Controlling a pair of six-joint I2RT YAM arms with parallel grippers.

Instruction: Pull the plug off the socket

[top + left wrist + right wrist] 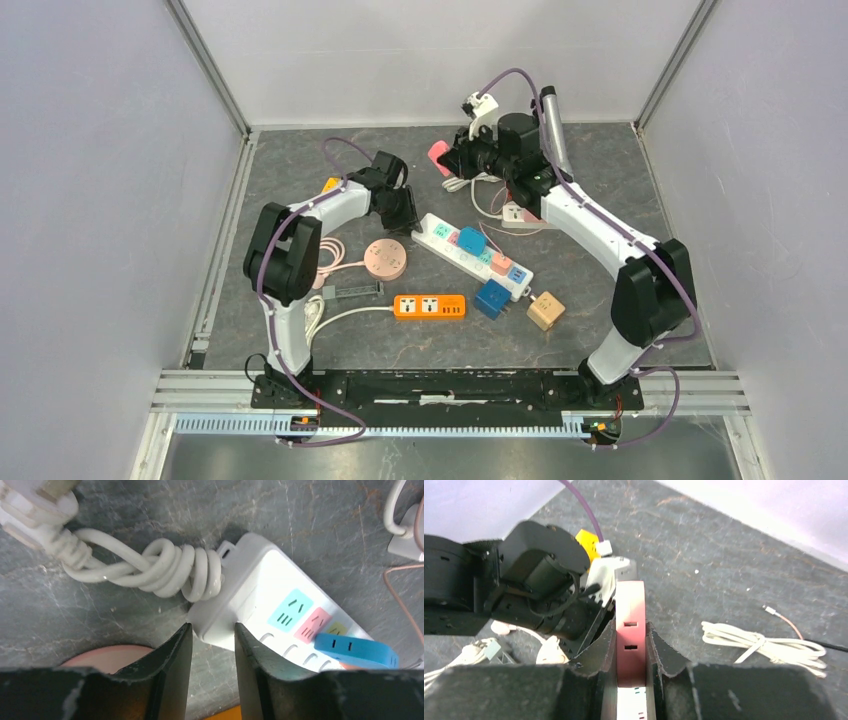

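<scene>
A white power strip lies slanted at the table's middle. A blue plug and a small pink one sit in it. My left gripper is at the strip's left end. In the left wrist view my left gripper is open at the corner of the power strip, near its knotted white cord. My right gripper hangs behind the strip, apart from it. It is shut on a pink plug, also seen from above as the pink plug.
An orange power strip, a round pink socket, a blue cube plug and a tan cube plug lie at the front. A white adapter and a bundled white cord lie behind.
</scene>
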